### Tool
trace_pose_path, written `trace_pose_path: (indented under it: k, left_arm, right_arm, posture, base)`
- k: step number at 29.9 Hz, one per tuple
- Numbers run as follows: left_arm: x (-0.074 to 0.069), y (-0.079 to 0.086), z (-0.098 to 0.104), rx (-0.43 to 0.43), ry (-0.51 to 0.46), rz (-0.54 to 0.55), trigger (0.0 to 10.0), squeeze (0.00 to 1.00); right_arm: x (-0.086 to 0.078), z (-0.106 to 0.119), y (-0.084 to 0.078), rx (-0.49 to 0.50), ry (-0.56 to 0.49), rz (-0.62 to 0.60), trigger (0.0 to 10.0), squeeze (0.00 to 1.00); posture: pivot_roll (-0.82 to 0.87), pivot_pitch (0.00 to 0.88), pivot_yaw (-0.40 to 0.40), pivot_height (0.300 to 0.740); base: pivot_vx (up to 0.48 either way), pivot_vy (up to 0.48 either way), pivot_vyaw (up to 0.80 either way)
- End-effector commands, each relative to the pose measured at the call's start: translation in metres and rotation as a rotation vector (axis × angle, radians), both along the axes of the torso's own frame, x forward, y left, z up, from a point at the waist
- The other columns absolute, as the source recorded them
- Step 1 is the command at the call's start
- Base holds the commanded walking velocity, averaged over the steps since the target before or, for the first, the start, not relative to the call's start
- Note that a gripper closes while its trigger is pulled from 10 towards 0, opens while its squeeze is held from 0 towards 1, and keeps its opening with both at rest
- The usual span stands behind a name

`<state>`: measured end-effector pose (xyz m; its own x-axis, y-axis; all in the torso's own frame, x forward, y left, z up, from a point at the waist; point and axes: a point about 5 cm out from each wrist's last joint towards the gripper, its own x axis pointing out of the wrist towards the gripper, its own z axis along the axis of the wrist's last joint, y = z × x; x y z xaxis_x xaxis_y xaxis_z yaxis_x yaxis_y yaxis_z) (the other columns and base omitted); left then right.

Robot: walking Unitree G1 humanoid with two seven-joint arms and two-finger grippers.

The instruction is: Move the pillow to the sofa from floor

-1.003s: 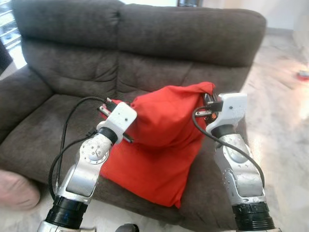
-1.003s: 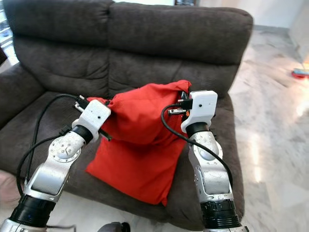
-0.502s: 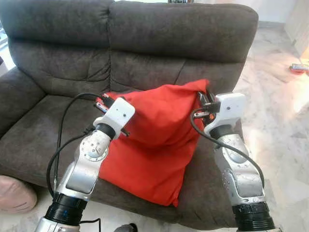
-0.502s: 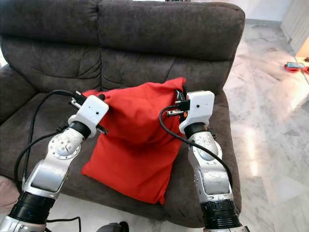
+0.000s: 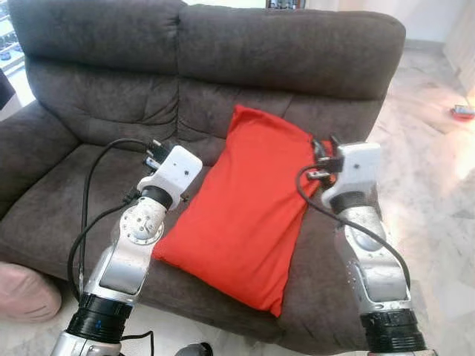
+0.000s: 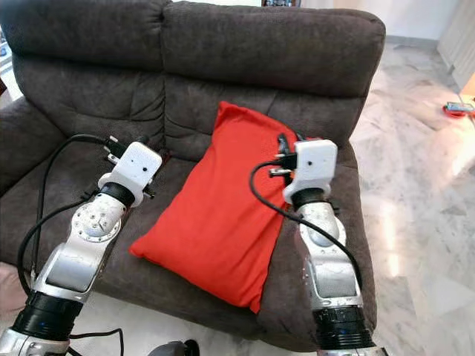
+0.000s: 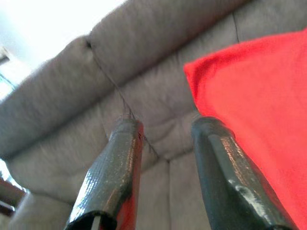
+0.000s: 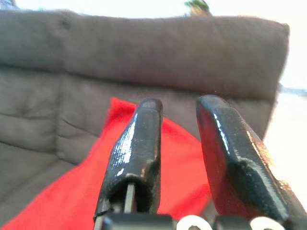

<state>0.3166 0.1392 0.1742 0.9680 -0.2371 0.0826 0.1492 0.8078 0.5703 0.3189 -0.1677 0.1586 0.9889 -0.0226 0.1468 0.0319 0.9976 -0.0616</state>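
Red pillow [image 5: 241, 215] lying on the seat of the dark grey sofa [image 5: 297, 52], upper corner propped against the backrest, lower corner hanging just past the front edge of the cushion. Off the floor entirely. Lengthwise from the backrest down toward the front edge, tilted so the upper end sits a little further toward the right arm's side.

Left gripper [image 7: 165, 163] just off the pillow's left edge, near its upper half, raised above the seat cushion. Fingers [image 7: 115, 172] parted with a clear gap, nothing between them; grey backrest straight ahead through the gap, red fabric just beside the finger on the pillow's side. Not touching the pillow as far as visible.

Right gripper [image 8: 180, 148] at the pillow's right edge, close to the upper right corner, over the sofa's right-hand seat. Fingers [image 8: 139, 143] spread apart and empty, pillow's pointed top corner visible beyond and to the left of them, backrest rising behind. Red fabric close under the fingers; contact impossible to judge.

Black cables looping from both silver forearms. Pale marble floor [image 5: 434, 193] to the right of the right gripper, with a small red object [image 5: 464, 112] lying well away on it. Pinkish rounded cushion [image 5: 26, 291] low beside the left arm, on the floor in front of the sofa.
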Motion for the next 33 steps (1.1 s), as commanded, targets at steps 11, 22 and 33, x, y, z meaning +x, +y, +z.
trace_pose_path:
  k: [11, 22, 33]
  left_arm:
    - [-0.030, 0.060, -0.115, -0.210, 0.396, 0.315, 10.0, 0.00]
    - [-0.055, 0.070, -0.153, -0.128, 0.488, 0.319, 10.0, 0.00]
    - [-0.067, 0.069, -0.172, -0.124, 0.546, 0.286, 10.0, 0.00]
  right_arm:
    - [-0.040, -0.108, -0.087, -0.014, 0.433, -0.403, 10.0, 0.00]
    - [-0.085, -0.165, -0.122, -0.079, 0.721, -0.649, 10.0, 0.00]
    - [-0.131, -0.212, -0.111, -0.144, 0.986, -0.668, 10.0, 0.00]
  posture:
    - [0.12, 0.075, -0.005, 0.740]
    - [0.12, 0.069, 0.002, 0.740]
    - [0.12, 0.062, 0.007, 0.740]
  base:
    - [0.000, 0.000, 0.00]
    - [0.000, 0.000, 0.00]
    - [0.000, 0.000, 0.00]
